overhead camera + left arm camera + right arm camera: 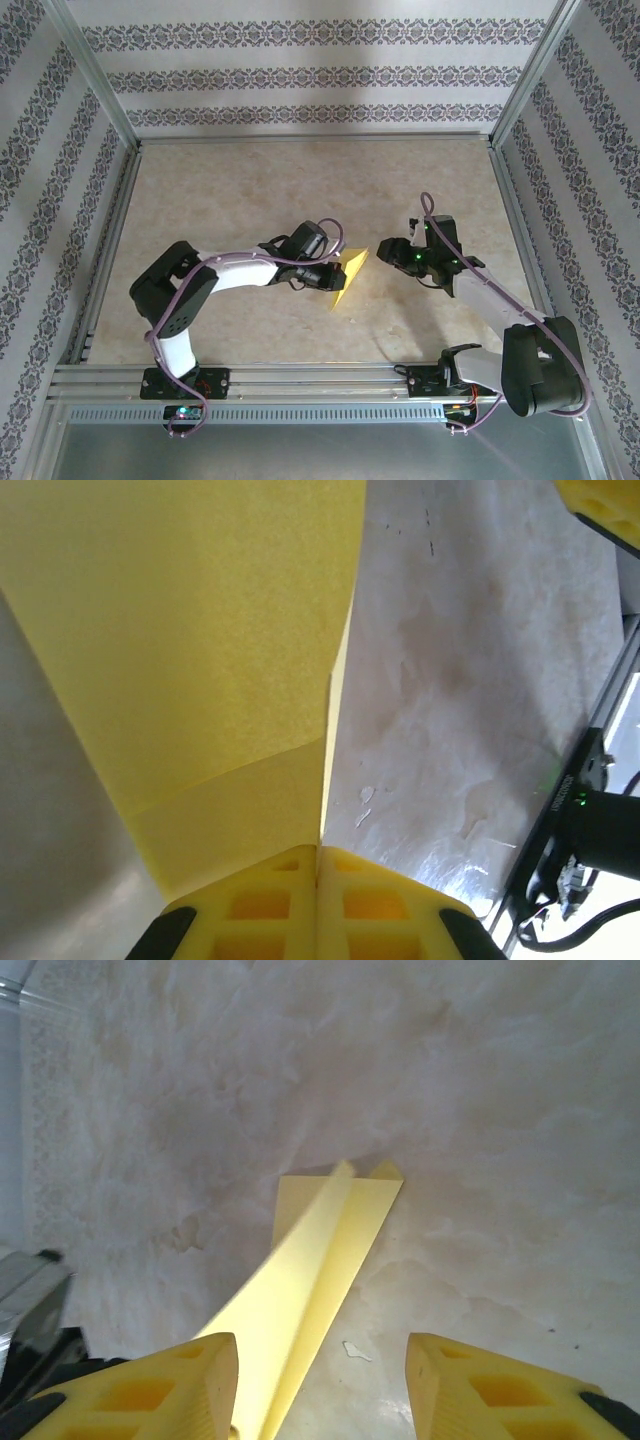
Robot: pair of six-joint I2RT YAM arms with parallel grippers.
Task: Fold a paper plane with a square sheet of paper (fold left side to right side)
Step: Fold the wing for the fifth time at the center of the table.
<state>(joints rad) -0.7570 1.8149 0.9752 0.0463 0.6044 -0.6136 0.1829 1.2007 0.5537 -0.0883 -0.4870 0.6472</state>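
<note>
On table (250, 190), left jaws pinch paper plane (350, 272) edge

Pale marbled table (250, 180), metal rails (300, 378) around it, tiny white fleck (356, 1351), square sheet of paper (350, 276) touching it at one end

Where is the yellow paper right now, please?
Top view: the yellow paper is near the centre, pinched in the left gripper, with the right gripper close on its right.

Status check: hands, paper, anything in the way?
Left hand shut, pinching the creased yellow paper. Right hand open, paper's other end between its fingers, unclamped. Nothing else seen nearby on the table.
</note>
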